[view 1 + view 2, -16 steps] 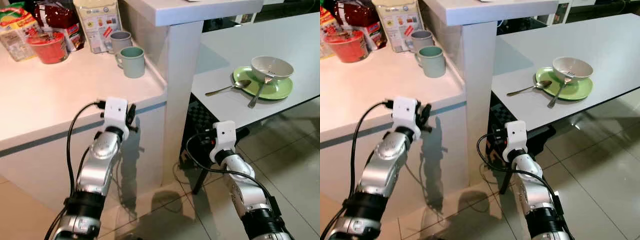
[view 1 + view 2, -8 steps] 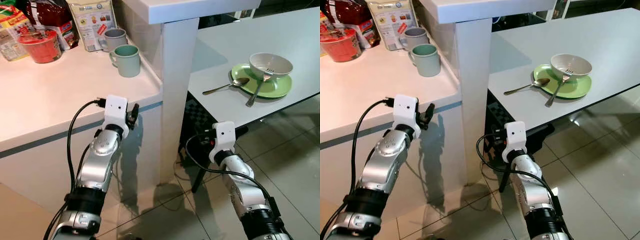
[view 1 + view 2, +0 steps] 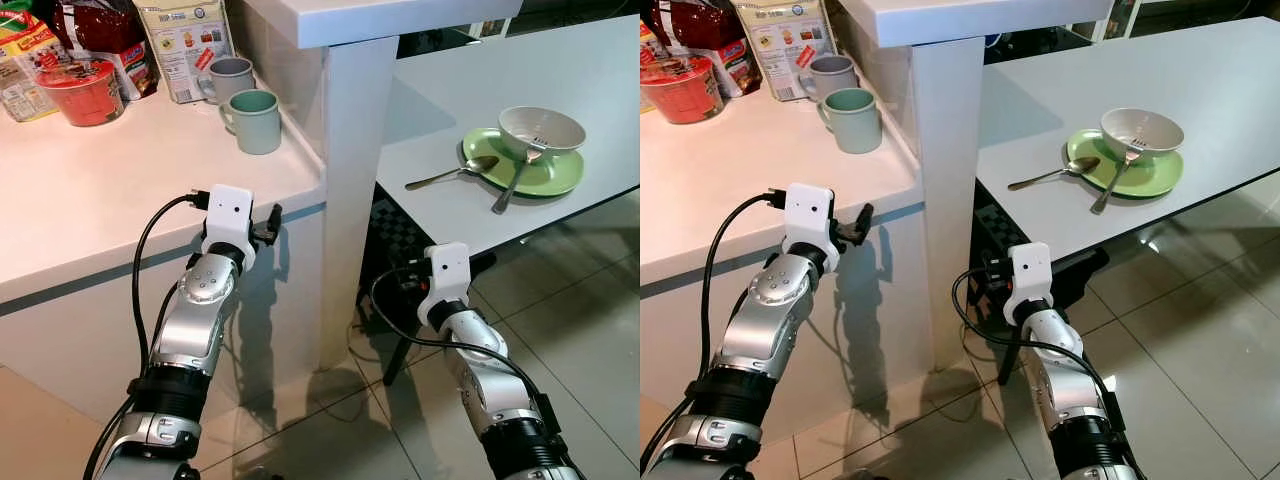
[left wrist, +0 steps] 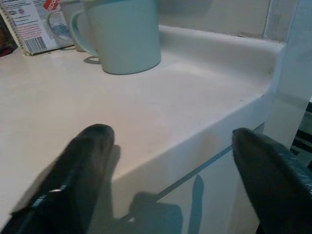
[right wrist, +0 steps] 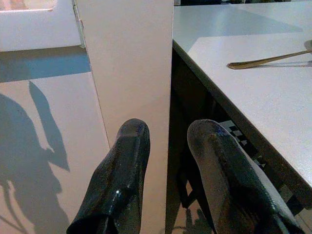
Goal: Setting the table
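**Left tool at bench lip, mug not yet reached**

Eye views: left tool (image 3: 268, 222) sits at the bench (image 3: 80, 190) edge; green mug (image 3: 256, 121) stands further in, grey mug (image 3: 227, 79) just behind. Risk: fingers clip the lip or tip the mug. Green plate (image 3: 1140, 175) with bowl (image 3: 1141, 132), fork (image 3: 1112, 186), spoon (image 3: 1055, 174) sits well apart.

Left wrist: fingers (image 4: 78, 168) wide apart, empty, mug ahead.

Right wrist: right tool (image 5: 168, 141) narrowly parted, empty, low.

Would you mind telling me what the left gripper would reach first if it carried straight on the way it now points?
Probably the counter's front edge: the open left gripper points almost level towards it, with the green mug further in, though depth is uncertain.
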Tool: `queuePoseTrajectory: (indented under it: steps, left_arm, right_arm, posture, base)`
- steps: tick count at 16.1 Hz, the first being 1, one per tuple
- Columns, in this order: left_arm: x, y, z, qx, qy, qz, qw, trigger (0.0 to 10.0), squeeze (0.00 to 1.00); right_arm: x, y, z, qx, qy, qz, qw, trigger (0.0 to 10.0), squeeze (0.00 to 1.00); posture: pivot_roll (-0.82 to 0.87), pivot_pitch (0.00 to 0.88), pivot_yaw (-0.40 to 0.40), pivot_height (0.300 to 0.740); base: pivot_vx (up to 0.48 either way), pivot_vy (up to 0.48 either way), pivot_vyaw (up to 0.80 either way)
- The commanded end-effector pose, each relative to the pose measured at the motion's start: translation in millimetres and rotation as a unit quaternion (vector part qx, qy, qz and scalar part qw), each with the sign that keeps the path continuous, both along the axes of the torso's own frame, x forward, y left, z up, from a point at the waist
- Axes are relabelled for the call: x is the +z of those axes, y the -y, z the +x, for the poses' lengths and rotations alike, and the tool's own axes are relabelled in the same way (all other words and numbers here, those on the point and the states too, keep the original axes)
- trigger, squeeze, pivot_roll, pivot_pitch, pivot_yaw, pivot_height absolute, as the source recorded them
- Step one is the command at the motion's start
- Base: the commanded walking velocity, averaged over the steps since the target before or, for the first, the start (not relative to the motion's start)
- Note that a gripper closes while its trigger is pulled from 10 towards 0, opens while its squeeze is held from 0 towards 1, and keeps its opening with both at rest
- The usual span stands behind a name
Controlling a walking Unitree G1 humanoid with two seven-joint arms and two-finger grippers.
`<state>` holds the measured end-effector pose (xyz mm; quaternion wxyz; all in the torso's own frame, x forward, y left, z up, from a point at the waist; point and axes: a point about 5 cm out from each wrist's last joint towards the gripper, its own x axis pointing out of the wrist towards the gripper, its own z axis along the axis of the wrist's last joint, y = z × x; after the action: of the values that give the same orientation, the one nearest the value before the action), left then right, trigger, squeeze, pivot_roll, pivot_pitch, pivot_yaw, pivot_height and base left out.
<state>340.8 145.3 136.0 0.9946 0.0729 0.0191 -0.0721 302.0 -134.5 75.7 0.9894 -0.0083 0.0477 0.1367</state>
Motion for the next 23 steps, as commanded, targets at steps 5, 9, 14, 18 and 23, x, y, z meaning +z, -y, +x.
queuePoseTrajectory:
  steps: [5,9,14,18,23]
  left_arm:
    - [2,0.6,5.2,0.010,-0.005,0.007,1.000,10.0,0.00]
    - [17,-2.3,14.9,0.017,0.020,0.005,1.000,10.0,0.00]
    - [42,-10.5,32.5,0.021,0.045,0.001,0.999,10.0,0.00]
    - [47,-16.7,41.3,0.027,0.047,0.008,0.998,10.0,0.00]
    - [52,-22.1,48.0,0.037,0.050,0.016,0.998,10.0,0.00]
  right_arm:
    - [1,-0.4,-1.8,0.003,0.005,0.000,1.000,10.0,0.00]
    - [0,-1.4,-2.1,0.005,0.004,0.001,1.000,10.0,0.00]
    - [0,-4.3,-1.5,0.009,0.006,0.002,1.000,10.0,0.00]
    - [-1,-6.0,-2.7,0.010,0.005,0.005,1.000,10.0,0.00]
    - [0,-5.3,-4.4,0.009,0.007,0.008,1.000,10.0,0.00]
  posture:
    - [-0.01,0.000,0.036,0.740]
    - [-0.01,0.000,0.032,0.740]
    - [-0.01,0.000,0.036,0.740]
    - [-0.01,0.000,0.045,0.740]
    - [-0.02,0.000,0.051,0.740]
  base:
    - [0.000,0.000,0.00]
    - [0.000,0.000,0.00]
    - [0.000,0.000,0.00]
    - [0.000,0.205,0.00]
    - [0.118,0.236,0.00]
